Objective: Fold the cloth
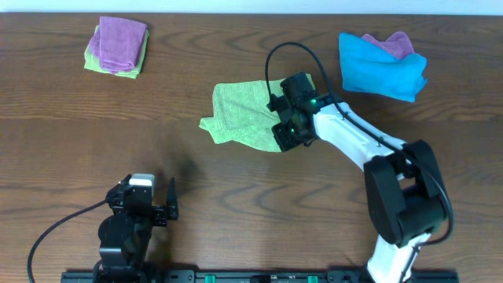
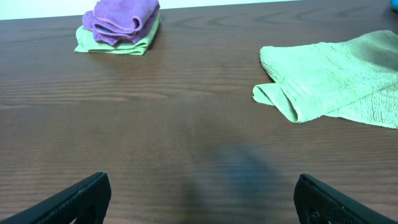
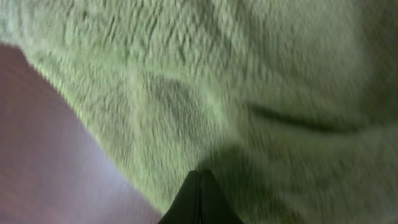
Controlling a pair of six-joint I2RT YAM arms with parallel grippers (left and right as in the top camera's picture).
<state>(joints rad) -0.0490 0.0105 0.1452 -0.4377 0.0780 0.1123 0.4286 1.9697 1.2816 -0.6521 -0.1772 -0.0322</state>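
Hidden and cut-off parts

The right gripper (image 1: 288, 135) is covering the cloth's (image 1: 244, 112) right edge; the right wrist view is blurring, and the left wrist view is cutting off the cloth's right side.

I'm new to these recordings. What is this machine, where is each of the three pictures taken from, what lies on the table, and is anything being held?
The machine is two robot arms at a brown wooden table, each ending in a two-finger tool.

The overhead picture looks straight down. The other two come from small cameras on the wrists, so each shows its own fingers.

The left tool waits near the front edge, fingers wide open, holding nothing. The right tool is shut and sits on the right edge of the lime-green cloth in the middle; its own close-up shows the closed fingertips against green fabric.

Also there: a purple cloth on a green one at the far left, and a bright blue cloth with some purple behind it at the far right.
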